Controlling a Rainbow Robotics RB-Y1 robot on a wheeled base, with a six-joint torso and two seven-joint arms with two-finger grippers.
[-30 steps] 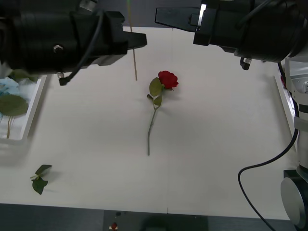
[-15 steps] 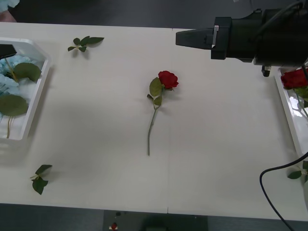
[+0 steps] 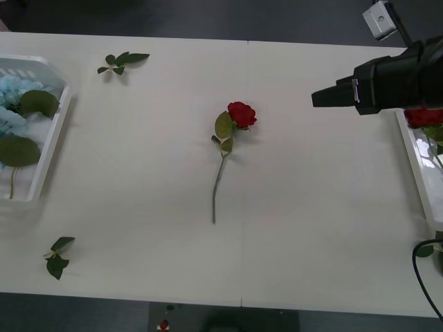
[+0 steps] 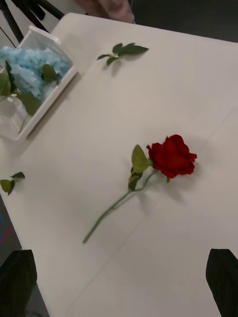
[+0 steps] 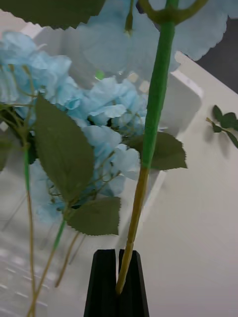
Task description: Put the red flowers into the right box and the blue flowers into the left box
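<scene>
- I see one rose lying mid-worktop, well apart from the left box and right box.
- It looks light and floppy; I'd take the stem below the leaves.
- My right end effector hangs to the right of the rose, spread wide, empty.
- My left end effector is clamped on a blue flower stem over the left box.
- Loose sprigs lie clear; nothing blocks.

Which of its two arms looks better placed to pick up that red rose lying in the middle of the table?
Probably the right. Its pincer is open and empty, hanging above the table not far from the rose. The left pincer is shut on a blue flower stem over the left box.
</scene>
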